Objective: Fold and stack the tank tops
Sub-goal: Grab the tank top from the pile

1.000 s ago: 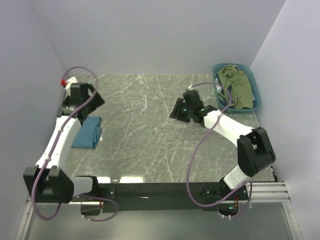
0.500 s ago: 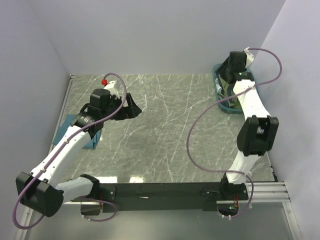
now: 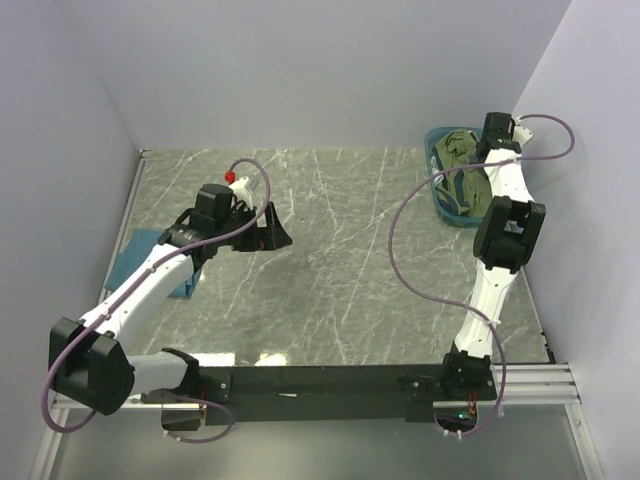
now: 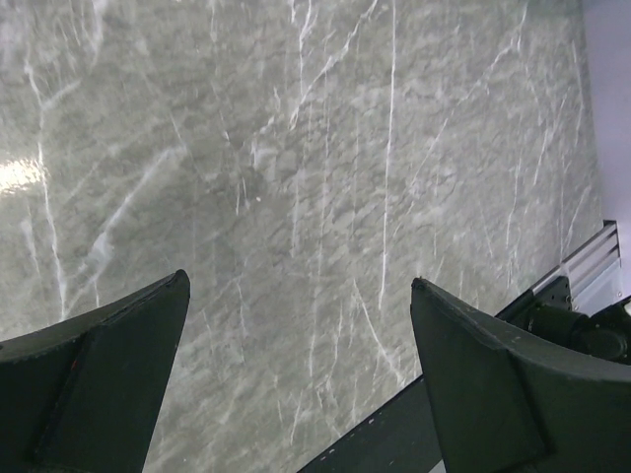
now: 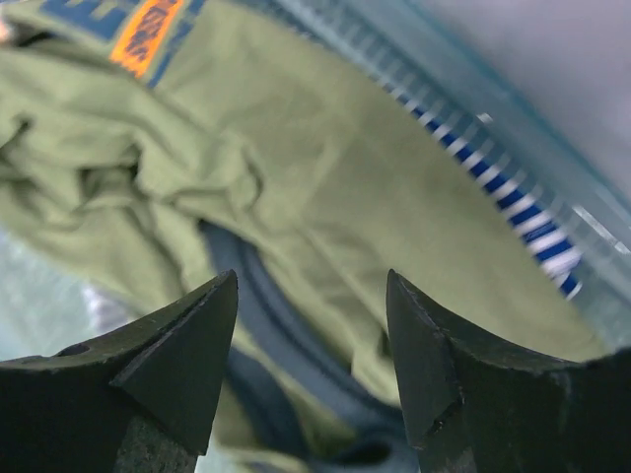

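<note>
Tank tops, count: three in all, one on the table and two in the basket.
Teal-blue tank top (image 3: pixel 138 255): one, folded flat at the left edge of the table (image 3: pixel 350 270), in the middle left of the top view; the left arm crosses over part of it.
Olive-green tank top (image 5: pixel 325 168): one, crumpled in the basket (image 3: pixel 452 217) at the upper right of the top view; its orange-and-blue graphic (image 5: pixel 148 30) shows at the upper left of the right wrist view.
Striped tank top (image 5: pixel 513 187): one, only a navy-and-white strip showing, between the olive cloth and the basket wall at the right of the right wrist view.
Dark band (image 5: pixel 266 325): one blue-grey strip of cloth under the olive folds; which top it belongs to cannot be told.
Basket: one, teal plastic, at the far right corner of the table.
Arms: two, each trailing one purple cable.
Left gripper (image 3: pixel 272 232): fingers spread wide with nothing between them, over bare marble left of centre, apart from the teal-blue top.
Right gripper (image 5: pixel 311 281): fingers apart and gripping nothing, over the basket with the olive cloth right below; whether the tips touch it cannot be told.
</note>
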`<action>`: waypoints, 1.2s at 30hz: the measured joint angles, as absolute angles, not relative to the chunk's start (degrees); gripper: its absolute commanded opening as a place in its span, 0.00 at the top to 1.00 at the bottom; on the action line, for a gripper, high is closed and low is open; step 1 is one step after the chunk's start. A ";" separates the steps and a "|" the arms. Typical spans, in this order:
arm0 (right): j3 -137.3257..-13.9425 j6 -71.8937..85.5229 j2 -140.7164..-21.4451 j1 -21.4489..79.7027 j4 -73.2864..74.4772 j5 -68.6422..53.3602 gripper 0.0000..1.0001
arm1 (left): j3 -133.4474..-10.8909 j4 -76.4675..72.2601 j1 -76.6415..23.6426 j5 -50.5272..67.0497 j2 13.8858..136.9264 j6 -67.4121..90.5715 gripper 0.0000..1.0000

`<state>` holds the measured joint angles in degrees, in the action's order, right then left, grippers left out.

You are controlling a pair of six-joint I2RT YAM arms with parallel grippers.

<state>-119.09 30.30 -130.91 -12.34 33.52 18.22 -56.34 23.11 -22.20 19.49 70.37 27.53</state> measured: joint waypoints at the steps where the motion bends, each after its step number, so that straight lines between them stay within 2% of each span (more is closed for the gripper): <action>1: -120.42 30.04 -132.03 -12.56 34.11 18.70 0.31 | -56.03 23.09 -22.20 19.66 70.54 27.44 0.01; 10: -126.54 27.16 -137.71 -13.13 36.80 18.94 0.31 | -55.51 22.17 -22.20 20.82 73.08 27.03 0.01; 19: -127.92 26.70 -140.27 -13.39 39.48 16.64 0.37 | -55.51 21.74 -22.20 21.78 73.76 27.00 0.01; 21: -127.31 26.65 -140.27 -13.39 39.51 16.47 0.47 | -55.51 21.67 -22.20 21.80 73.78 27.00 0.01; 22: -126.61 26.81 -140.27 -13.39 39.35 16.45 0.58 | -55.51 21.67 -22.20 21.80 73.78 27.00 0.01; 24: -124.01 27.03 -140.22 -13.39 38.28 16.43 0.72 | -55.51 21.67 -22.20 21.82 73.78 27.00 0.01; 25: -122.58 27.18 -140.18 -13.39 37.71 16.49 0.83 | -55.51 21.67 -22.20 21.82 73.78 27.00 0.01; 28: -120.88 27.29 -139.09 -13.43 36.58 16.86 1.00 | -55.51 21.67 -22.20 21.82 73.78 27.00 0.01; 36: -119.81 28.56 -135.33 -13.13 36.91 16.75 1.00 | -55.51 21.67 -22.20 21.82 73.78 26.74 0.01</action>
